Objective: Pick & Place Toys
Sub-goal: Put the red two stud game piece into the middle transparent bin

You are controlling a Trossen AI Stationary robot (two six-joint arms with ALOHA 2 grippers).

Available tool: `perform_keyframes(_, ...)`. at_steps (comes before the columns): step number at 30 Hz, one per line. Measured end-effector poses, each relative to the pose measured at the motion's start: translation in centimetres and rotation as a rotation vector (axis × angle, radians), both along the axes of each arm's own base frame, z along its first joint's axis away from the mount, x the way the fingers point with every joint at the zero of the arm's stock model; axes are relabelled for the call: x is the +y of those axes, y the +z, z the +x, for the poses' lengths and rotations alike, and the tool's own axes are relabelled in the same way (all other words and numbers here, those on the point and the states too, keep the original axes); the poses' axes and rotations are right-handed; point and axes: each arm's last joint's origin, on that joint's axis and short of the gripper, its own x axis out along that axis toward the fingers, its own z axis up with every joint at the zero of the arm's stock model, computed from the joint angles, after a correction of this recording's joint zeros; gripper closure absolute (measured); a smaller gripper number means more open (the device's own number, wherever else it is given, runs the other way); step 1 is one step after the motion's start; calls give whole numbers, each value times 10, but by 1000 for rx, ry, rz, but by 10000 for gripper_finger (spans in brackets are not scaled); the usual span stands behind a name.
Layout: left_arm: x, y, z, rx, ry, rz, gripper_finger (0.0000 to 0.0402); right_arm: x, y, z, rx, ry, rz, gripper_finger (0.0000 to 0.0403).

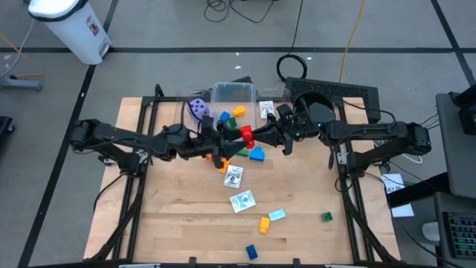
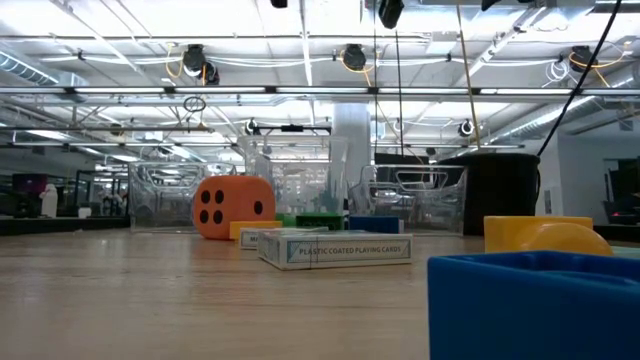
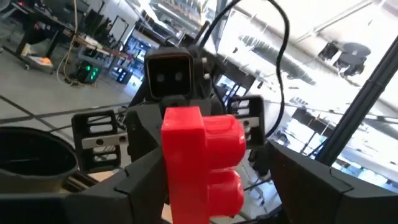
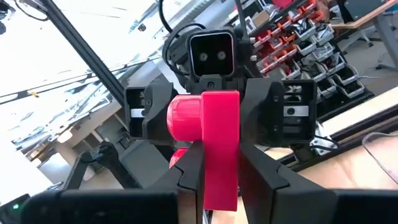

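A red building block hangs in the air over the middle of the table, between my two grippers, which face each other. My right gripper is shut on it. My left gripper is open. Its fingers stand wide on either side of the block's rounded studs, with a gap showing on one side. Other toys lie on the table: a purple die, an orange die, printed cards, and blue, yellow, teal and green blocks. My right gripper pinches the red block's flat slab end between its two fingers. The fingers come about level from the table's right side. The block is lifted clear of the table, with its round studs pointing sideways.
A clear plastic tub with a few blocks in it stands at the far middle. A black round pot stands to its right. A card box lies in front of the orange die. Loose blocks lie near the table's front edge.
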Motion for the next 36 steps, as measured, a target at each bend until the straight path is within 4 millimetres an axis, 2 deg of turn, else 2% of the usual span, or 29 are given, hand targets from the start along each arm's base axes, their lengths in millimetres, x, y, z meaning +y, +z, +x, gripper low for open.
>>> perform_keyframes(22, 20, -11, 10, 33, 33, -63, 138, -1, -8, 4, 58, 3, 1, 345)
perform_keyframes(25, 20, -12, 10, 42, 30, -57, 160, -1, -9, 4, 65, 2, -2, 345)
perform_keyframes(31, 22, -12, 10, 42, 24, -54, 232, -1, -9, 4, 69, -1, -1, 345)
perform_keyframes(34, 24, -11, 9, 36, 25, -36, 232, -1, -9, 4, 69, -2, -8, 345)
perform_keyframes(36, 26, -10, 9, 28, 27, -27, 232, -1, -9, 4, 61, -8, -19, 329)
